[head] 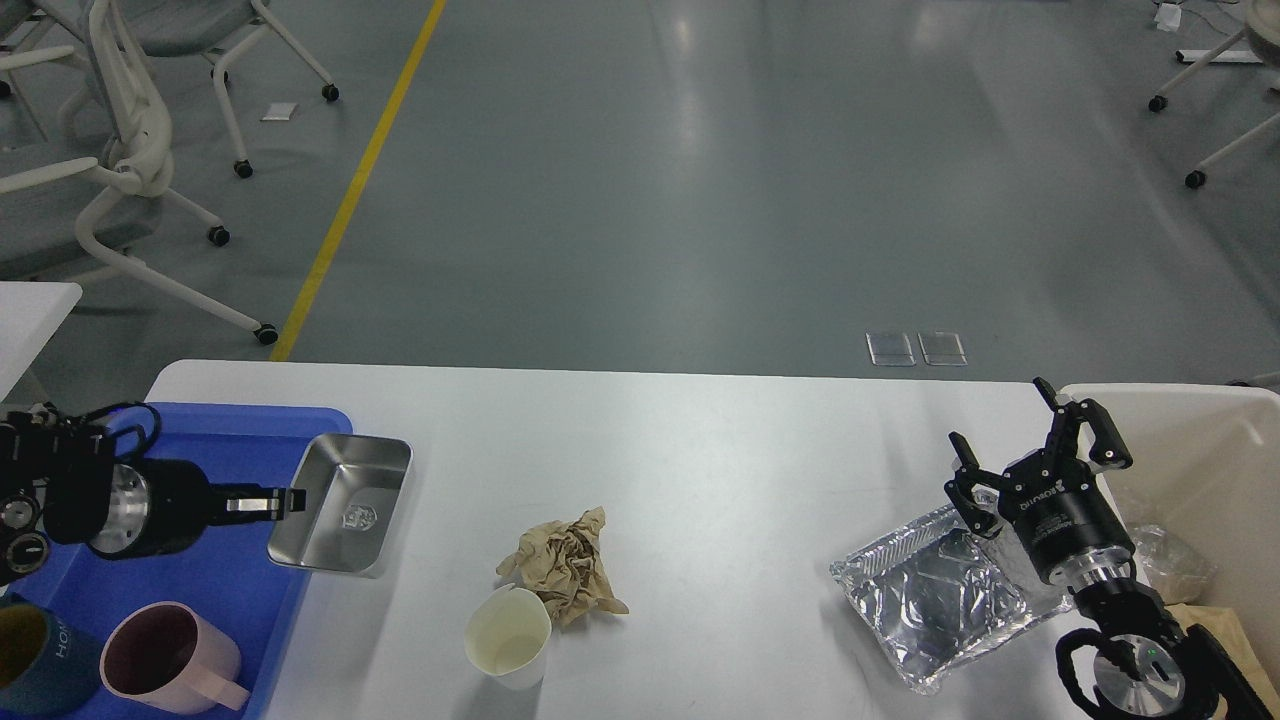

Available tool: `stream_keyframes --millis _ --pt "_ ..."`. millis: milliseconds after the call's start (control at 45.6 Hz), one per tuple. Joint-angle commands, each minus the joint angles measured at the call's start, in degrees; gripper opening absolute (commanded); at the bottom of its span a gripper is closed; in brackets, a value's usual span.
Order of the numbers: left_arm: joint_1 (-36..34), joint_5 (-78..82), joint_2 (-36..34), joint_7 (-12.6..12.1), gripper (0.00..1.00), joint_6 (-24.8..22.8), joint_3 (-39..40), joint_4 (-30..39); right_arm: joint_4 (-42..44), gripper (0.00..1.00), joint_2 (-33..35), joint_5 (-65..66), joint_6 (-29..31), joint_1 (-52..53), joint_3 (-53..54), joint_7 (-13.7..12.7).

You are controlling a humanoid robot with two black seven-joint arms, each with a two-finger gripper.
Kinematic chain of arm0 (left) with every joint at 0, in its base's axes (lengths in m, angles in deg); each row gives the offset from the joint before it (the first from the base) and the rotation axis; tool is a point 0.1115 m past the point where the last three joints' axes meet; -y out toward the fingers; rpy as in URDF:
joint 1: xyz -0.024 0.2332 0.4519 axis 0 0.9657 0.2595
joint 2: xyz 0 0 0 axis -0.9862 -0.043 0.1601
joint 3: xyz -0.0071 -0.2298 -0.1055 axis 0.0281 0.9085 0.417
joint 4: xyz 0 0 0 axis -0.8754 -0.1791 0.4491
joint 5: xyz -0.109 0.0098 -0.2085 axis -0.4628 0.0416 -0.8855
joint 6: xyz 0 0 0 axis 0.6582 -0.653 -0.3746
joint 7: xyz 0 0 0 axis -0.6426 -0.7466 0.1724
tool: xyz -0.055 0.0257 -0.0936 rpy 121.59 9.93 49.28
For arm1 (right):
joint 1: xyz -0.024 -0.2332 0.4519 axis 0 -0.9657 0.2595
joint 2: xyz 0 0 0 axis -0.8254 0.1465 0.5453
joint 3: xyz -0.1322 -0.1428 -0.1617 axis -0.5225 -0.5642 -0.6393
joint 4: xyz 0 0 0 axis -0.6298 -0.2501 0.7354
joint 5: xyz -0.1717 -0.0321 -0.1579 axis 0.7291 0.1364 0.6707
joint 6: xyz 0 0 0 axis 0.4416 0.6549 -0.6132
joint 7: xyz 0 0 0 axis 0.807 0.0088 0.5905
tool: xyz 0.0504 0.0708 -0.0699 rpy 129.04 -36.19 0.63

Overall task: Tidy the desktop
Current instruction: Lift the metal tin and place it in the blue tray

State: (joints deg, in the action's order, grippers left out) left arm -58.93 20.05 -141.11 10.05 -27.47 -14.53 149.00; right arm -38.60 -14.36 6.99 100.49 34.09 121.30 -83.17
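The white desktop (700, 450) fills the lower half of the head view. My left gripper (292, 498) is shut on the left rim of a steel tray (345, 510), which hangs tilted above the right edge of the blue tray (230, 590). My right gripper (1000, 415) is open and empty, just above the far right corner of a crumpled foil tray (925, 590). A ball of crumpled brown paper (567, 565) lies at the middle front. A cream cup (510, 635) stands upright, touching the paper's front.
A pink mug (170, 660) and a dark blue mug (30, 660) stand in the blue tray. A cream-white bin (1200, 430) at the right edge holds a clear bag and brown scraps. Office chairs stand on the floor beyond the table.
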Motion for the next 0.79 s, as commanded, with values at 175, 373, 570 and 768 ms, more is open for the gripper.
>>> stream_keyframes --millis 175,373,570,768 --pt "-1.94 -1.22 -6.82 1.29 0.01 -0.94 0.00 -1.53 -0.04 1.00 -0.01 -0.01 -0.01 0.11 -0.02 -0.05" --pt "0.34 -1.66 -5.06 4.46 0.02 -0.67 0.00 -10.84 -0.04 1.00 0.17 -0.01 0.00 0.20 -0.02 -0.05" --pt "1.75 -2.01 -1.02 5.16 0.02 -0.59 0.00 -19.28 -0.04 1.00 0.17 -0.01 0.08 0.11 0.07 0.03" --pt "5.53 -1.93 5.04 7.36 0.03 0.82 -0.09 -28.86 -0.13 1.00 -0.01 -0.01 0.08 -0.24 0.16 0.03"
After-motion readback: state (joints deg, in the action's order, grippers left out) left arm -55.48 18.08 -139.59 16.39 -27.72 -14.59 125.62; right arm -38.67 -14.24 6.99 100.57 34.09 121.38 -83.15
